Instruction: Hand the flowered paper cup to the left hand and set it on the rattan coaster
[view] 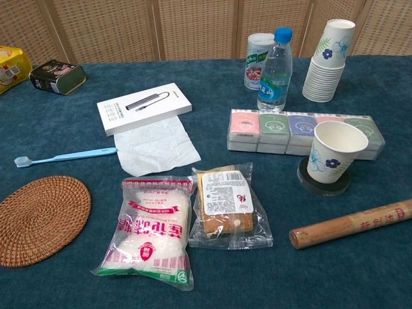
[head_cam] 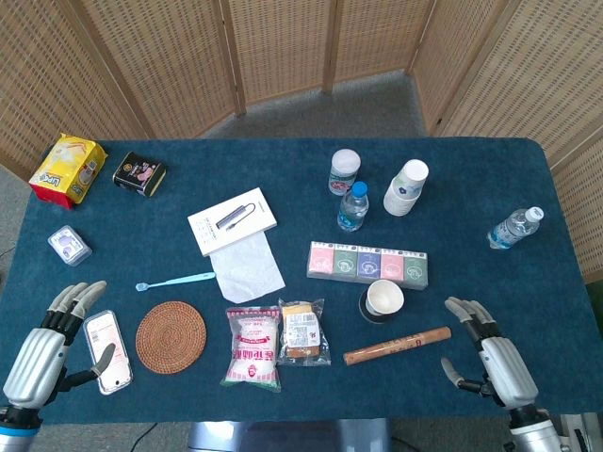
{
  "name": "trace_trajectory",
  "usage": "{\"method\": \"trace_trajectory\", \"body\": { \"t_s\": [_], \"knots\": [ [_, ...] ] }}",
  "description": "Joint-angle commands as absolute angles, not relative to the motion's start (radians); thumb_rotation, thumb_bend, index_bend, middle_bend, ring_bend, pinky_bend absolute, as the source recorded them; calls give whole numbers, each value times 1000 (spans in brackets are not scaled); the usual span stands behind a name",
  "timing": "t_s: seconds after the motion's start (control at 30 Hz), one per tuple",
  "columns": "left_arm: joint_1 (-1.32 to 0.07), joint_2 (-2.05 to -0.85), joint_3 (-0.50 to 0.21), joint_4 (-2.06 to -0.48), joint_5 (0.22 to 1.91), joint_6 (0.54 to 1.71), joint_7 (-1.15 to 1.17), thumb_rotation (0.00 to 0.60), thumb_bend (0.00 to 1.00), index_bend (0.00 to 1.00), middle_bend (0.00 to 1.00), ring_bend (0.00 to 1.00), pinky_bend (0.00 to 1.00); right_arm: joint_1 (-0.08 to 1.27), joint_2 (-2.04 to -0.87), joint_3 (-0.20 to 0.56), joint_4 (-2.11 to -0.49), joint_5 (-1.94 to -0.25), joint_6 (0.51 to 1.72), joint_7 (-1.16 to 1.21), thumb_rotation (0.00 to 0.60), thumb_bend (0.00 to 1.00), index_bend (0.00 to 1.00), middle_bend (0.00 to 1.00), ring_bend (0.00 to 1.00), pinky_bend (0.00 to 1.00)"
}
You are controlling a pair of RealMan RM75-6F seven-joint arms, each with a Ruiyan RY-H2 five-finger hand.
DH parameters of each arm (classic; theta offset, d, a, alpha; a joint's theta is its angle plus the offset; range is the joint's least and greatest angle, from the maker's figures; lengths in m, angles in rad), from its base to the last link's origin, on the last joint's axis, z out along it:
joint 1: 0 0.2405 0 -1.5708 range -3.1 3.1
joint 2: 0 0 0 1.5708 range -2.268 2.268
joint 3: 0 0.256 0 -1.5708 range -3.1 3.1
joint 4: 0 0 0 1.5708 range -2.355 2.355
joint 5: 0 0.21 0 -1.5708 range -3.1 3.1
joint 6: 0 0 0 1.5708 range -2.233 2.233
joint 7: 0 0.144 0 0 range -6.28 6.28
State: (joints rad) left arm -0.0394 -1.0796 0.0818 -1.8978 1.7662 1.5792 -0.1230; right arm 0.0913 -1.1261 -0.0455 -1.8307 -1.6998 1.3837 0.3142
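The flowered paper cup (head_cam: 384,298) stands upright on a dark coaster (view: 323,176), centre right. Both hands, left (head_cam: 42,350) and right (head_cam: 490,357), hover empty with fingers spread at the bottom corners.

Chest view shows neither hand. It crops the yellow pack (view: 8,64) at the left edge, the coaster (view: 38,219) at the left edge, the roll (view: 351,225) at the right edge. Head view crops both forearms at the bottom edge. Phone (head_cam: 106,350) partly hidden beside the left hand (head_cam: 42,353) thumb. Labels on the tissue packs (head_cam: 368,265) too small to read.
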Motion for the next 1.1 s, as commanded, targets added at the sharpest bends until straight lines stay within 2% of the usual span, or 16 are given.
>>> {"method": "trace_trajectory", "body": {
  "t_s": [0.03, 0.47, 0.7, 1.1],
  "knots": [
    [-46, -1073, 78, -1902, 1761, 1573, -131, 555, 456, 62, 123, 0, 0, 142, -1161, -16, -1834, -1667, 1325, 300, 600, 381, 0, 0, 0, 0],
    [-83, -1093, 58, -1926, 1715, 1501, -87, 556, 456, 63, 123, 0, 0, 294, -1231, 70, -1776, -1531, 1139, 334, 600, 337, 0, 0, 0, 0],
    [-108, -1107, 37, -1934, 1687, 1470, -74, 554, 456, 65, 123, 0, 0, 347, -1269, 84, -1716, -1476, 1065, 342, 600, 335, 0, 0, 0, 0],
    [-138, -1118, 20, -1941, 1657, 1432, -57, 553, 456, 71, 123, 0, 0, 403, -1323, 96, -1655, -1429, 1007, 348, 600, 336, 0, 0, 0, 0]
  ]
}}
